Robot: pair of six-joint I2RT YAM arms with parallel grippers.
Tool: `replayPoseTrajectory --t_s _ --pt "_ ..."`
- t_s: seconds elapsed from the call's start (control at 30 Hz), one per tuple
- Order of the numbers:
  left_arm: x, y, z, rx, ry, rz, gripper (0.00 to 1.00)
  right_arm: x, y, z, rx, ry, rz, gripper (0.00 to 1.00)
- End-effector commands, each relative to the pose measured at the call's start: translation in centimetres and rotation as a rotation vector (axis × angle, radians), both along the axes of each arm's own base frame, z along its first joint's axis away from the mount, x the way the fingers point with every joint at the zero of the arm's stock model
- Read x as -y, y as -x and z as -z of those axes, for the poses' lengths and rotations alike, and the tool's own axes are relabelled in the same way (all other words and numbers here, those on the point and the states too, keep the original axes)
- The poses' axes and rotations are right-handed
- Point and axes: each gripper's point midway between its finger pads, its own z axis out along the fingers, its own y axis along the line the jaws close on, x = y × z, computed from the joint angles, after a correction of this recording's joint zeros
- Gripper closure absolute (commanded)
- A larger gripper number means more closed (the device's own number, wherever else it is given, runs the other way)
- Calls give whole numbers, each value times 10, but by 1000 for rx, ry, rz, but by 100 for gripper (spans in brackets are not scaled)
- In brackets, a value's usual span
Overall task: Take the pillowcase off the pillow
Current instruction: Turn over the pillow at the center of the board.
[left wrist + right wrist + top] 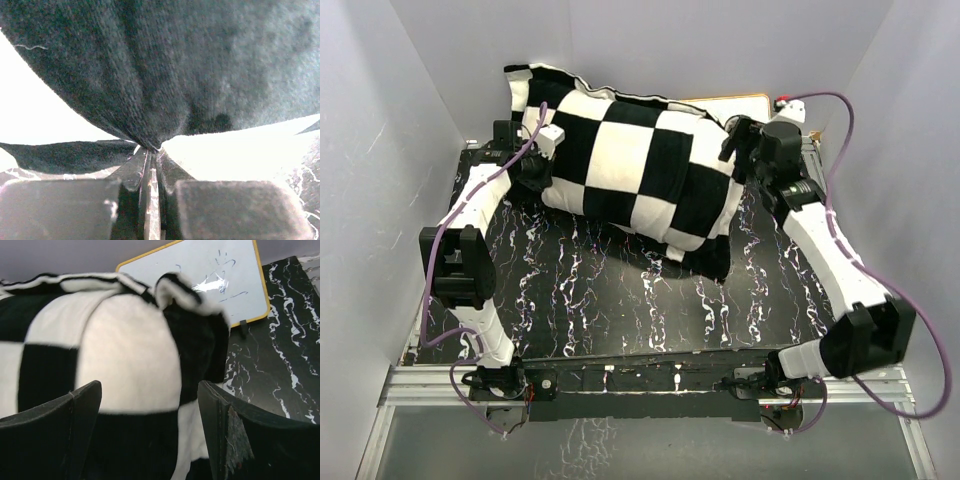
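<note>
I can see one table [620,300], black with white streaks. On it lies one puffy pillowcase [640,170] with black and white squares. There are two robot arms, a left arm [470,225] and a right arm [830,250]. Each arm has one gripper, so that makes two: the left gripper [151,150] and the right gripper [149,390]. Two purple cables [820,95] run along the arms. There is one whiteboard [220,280] with a yellow edge.
</note>
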Motion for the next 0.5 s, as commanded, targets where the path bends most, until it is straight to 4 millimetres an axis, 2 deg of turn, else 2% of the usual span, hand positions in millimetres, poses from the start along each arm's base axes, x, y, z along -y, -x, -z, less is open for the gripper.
replayPoseTrajectory --t_s 0.0,0.17,0.23,0.33,0.47 --pt "36 21 -31 7 105 92 100 -17 31 5 8 -89 -92 20" --pt "42 39 -47 -7 144 110 100 -47 63 64 -98 -207 -243 20" --pt "42 44 -56 0 148 116 100 -55 70 79 -115 -246 -278 20" --pt "42 53 -68 0 148 120 100 -65 74 89 -128 -267 -320 21" --pt "46 69 -87 -8 176 142 100 -76 68 78 -105 -263 -366 23"
